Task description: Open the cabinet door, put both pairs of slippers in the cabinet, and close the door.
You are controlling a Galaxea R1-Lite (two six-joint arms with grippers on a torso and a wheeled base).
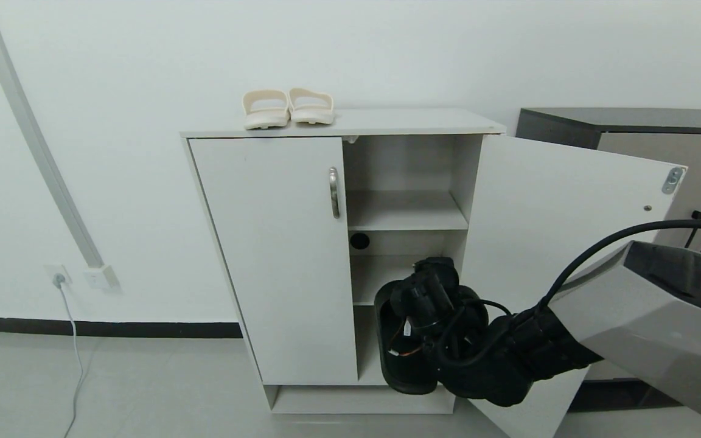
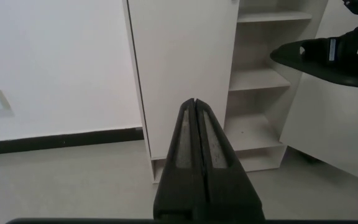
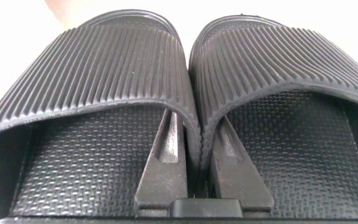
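A white cabinet stands against the wall with its right door swung open and its left door shut. A cream pair of slippers rests on the cabinet top. My right gripper is shut on the black pair of slippers, pinching the two inner strap edges together. In the head view the black slippers hang at the opening of the lower shelves. The left gripper is shut with nothing in it, held back from the cabinet's left door.
A dark grey cabinet stands to the right behind the open door. A wall socket with a cable is low on the left wall. Bare floor lies left of the cabinet. Inside, the upper shelf holds nothing.
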